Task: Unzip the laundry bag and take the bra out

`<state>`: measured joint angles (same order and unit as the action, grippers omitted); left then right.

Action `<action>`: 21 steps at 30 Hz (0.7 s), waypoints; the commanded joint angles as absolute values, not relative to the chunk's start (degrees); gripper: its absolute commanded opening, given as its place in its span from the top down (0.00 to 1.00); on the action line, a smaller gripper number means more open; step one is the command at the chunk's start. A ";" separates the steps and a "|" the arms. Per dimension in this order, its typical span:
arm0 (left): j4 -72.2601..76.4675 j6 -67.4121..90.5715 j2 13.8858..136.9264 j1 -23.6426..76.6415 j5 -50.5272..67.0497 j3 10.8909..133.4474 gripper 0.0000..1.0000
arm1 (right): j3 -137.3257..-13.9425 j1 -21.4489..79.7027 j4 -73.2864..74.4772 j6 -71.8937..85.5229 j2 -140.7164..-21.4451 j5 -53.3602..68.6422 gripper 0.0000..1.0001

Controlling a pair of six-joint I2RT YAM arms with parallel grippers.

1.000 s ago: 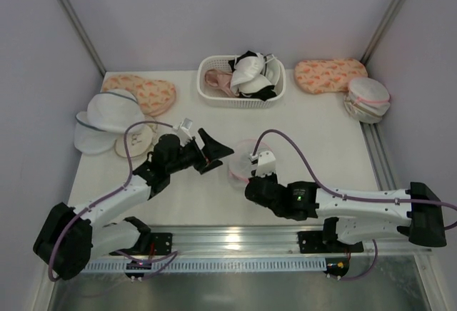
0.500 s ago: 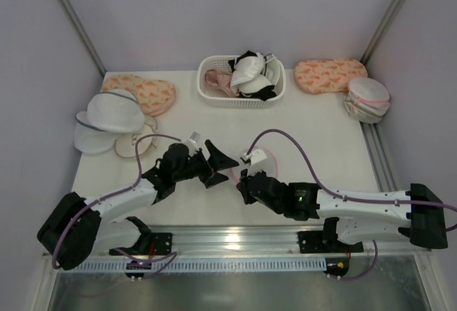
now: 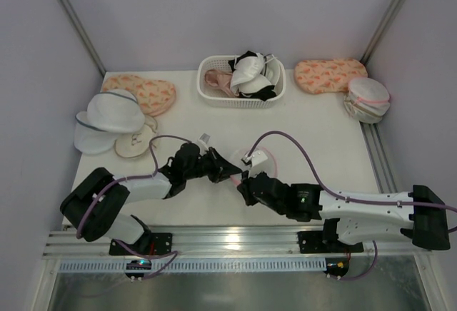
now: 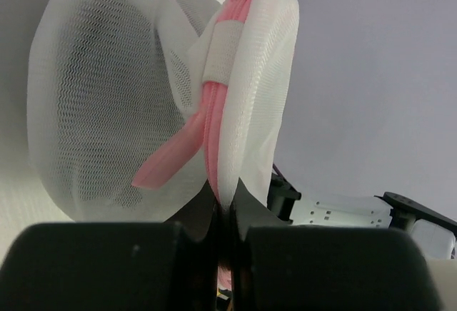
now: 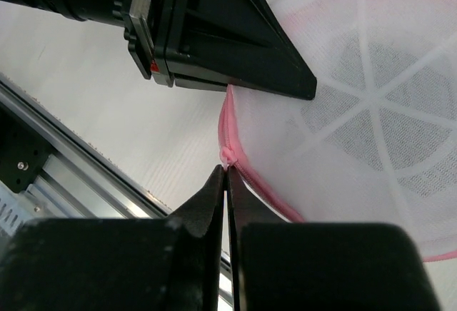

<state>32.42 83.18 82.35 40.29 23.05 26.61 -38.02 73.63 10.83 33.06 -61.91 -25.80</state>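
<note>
The laundry bag (image 5: 371, 111) sits at the near middle of the bench (image 3: 321, 133), caught between both arms. The left pincer (image 4: 225, 200) is pressed together on its pink zipper rim (image 4: 211, 133). The right pincer (image 5: 226, 175) nips a small pink nub on that same rim, likely the pull. The zip looks shut all along, so unzipping has barely begun and the bra stays inside. I can read no writing anywhere.
</note>
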 commanded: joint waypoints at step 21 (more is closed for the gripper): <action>22.68 70.06 82.44 34.72 30.66 35.06 1.00 | -45.09 70.06 43.06 41.04 -64.25 -36.55 0.96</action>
<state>24.25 74.19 82.37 35.62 27.11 31.90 -43.11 72.01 34.06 37.74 -64.16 -31.53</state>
